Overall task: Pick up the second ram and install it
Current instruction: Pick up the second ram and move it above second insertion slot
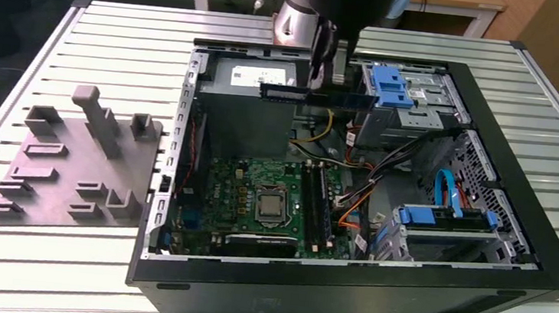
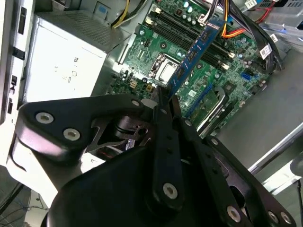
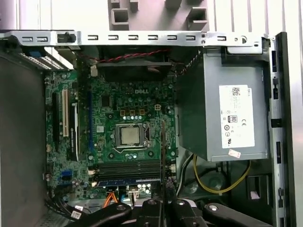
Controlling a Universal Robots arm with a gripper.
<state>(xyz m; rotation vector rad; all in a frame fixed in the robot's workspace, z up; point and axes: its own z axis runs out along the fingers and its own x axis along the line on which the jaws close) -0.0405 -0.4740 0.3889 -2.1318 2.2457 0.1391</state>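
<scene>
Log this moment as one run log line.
gripper: shut on long flat dark blue memory stick | place: aloft over open black computer case, above green motherboard | install: not yet seated

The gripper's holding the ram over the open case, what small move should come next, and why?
Probably turn the wrist so the ram lines up with the slots: held in the gripper, it lies crosswise to them.
</scene>
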